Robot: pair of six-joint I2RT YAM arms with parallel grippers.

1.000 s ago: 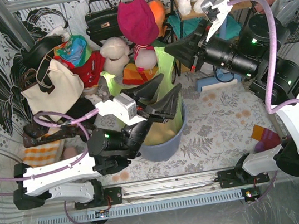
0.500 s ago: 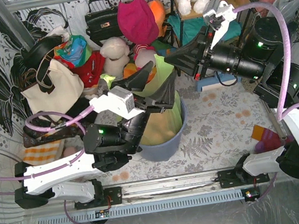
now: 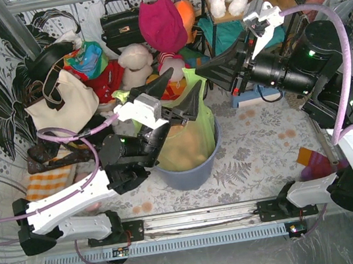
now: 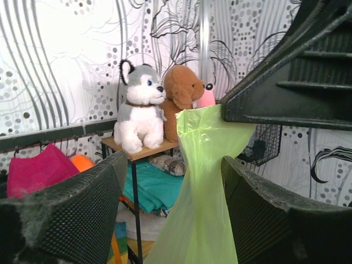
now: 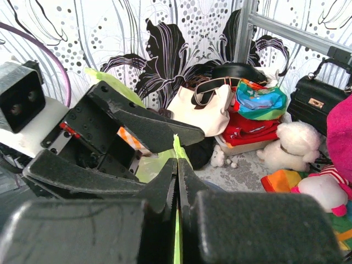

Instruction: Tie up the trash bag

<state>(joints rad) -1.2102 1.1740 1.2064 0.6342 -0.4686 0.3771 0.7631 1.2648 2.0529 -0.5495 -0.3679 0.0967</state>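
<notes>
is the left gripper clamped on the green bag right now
No, the left gripper is open, its jaws well apart on either side of the trash bag neck.

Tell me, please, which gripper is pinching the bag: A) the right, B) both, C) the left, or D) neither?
A: the right gripper is shut on a strip of the bag, while the left gripper is open, with the bag's neck between its fingers.

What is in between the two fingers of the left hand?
A stretched strip of the trash bag hangs between the fingers of the open left hand, seen in the left wrist view.
</notes>
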